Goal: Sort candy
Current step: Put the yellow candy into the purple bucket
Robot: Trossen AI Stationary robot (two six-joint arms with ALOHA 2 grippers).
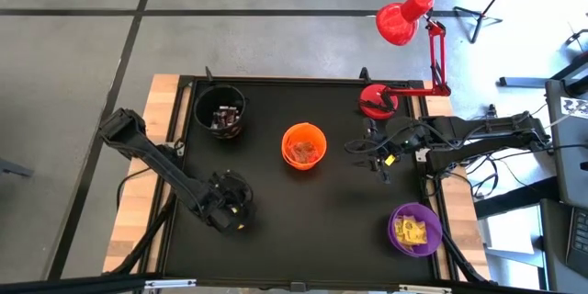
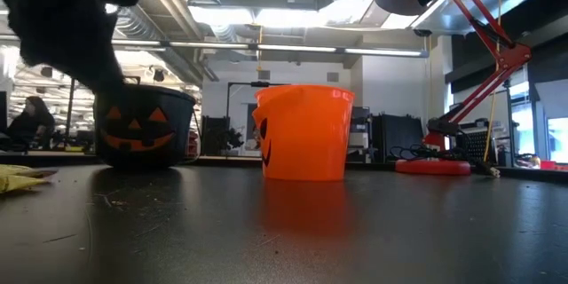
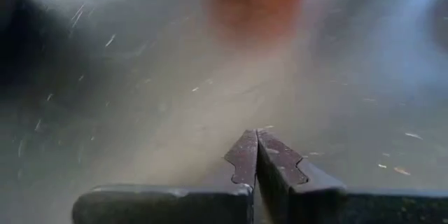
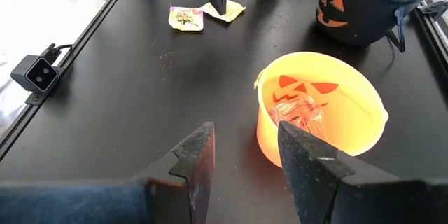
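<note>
Two yellow-wrapped candies (image 4: 185, 17) (image 4: 229, 12) lie flat on the black table near its left near corner, and one shows in the low view (image 2: 19, 178). My left gripper (image 3: 256, 140) is shut and points down past them at bare table. My right gripper (image 4: 241, 147) is open and hovers above the table to the right of the orange cup (image 1: 287, 138), touching nothing. That orange cup (image 4: 364, 122) holds clear-wrapped sweets. The purple cup (image 1: 397, 213) holds yellow candies. The black cup (image 1: 204, 101) holds dark ones. My left gripper comes down from above with its shut fingertips (image 4: 218, 0) well above the table. They touch nothing. Its own wrist view shows only bare table ahead of the fingers.
A red desk lamp (image 1: 404, 18) stands with its base (image 1: 375, 101) on the table's far right part. A small camera (image 4: 38, 73) sits at the table's near edge. Open black table lies between the orange cup and the left gripper.
</note>
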